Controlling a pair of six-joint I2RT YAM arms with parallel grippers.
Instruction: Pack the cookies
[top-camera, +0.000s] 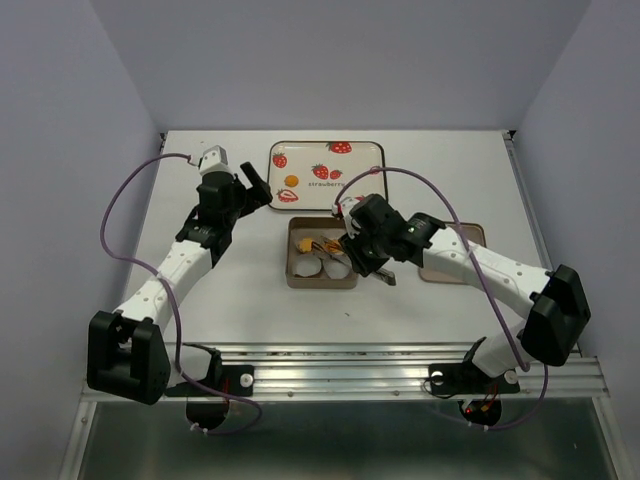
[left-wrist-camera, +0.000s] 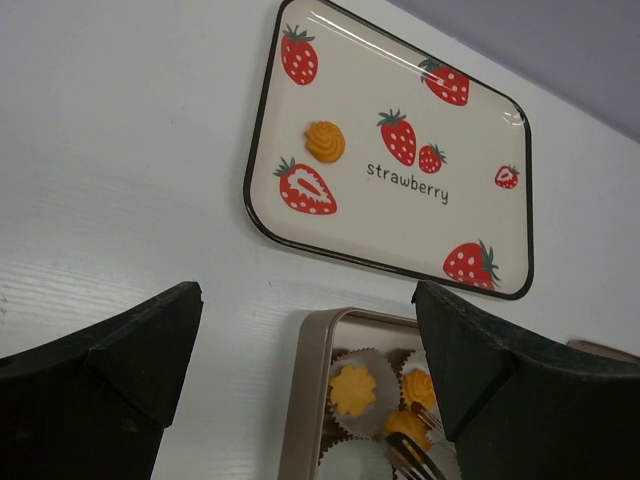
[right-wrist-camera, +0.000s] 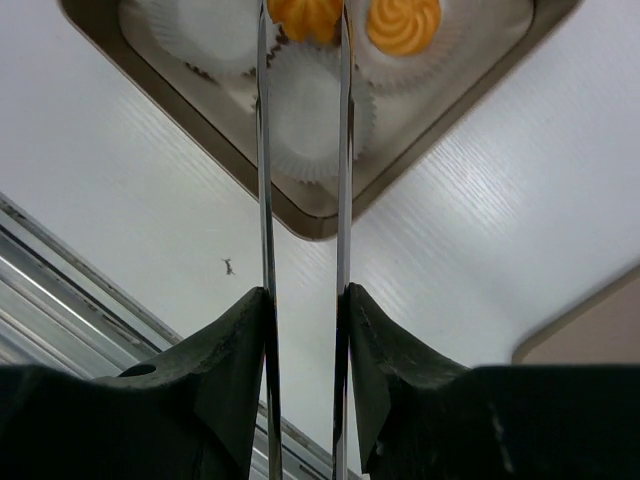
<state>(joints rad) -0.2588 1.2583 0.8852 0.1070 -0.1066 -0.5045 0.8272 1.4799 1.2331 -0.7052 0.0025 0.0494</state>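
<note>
One orange-yellow cookie (top-camera: 291, 180) lies on the strawberry tray (top-camera: 375, 150); it also shows in the left wrist view (left-wrist-camera: 325, 141). The brown tin (top-camera: 295, 275) holds white paper cups with two cookies in them (left-wrist-camera: 352, 389) (left-wrist-camera: 420, 386). My right gripper (top-camera: 365, 260) is shut on metal tongs (right-wrist-camera: 263, 200). The tong tips hold a third cookie (right-wrist-camera: 305, 18) over the tin, beside a cookie in its cup (right-wrist-camera: 404, 22). My left gripper (top-camera: 255, 185) is open and empty, above the table just left of the tray.
Two empty paper cups (top-camera: 305, 266) sit in the near half of the tin. A brown lid (top-camera: 440, 270) lies right of the tin, partly under my right arm. A metal rail (top-camera: 400, 365) runs along the near table edge.
</note>
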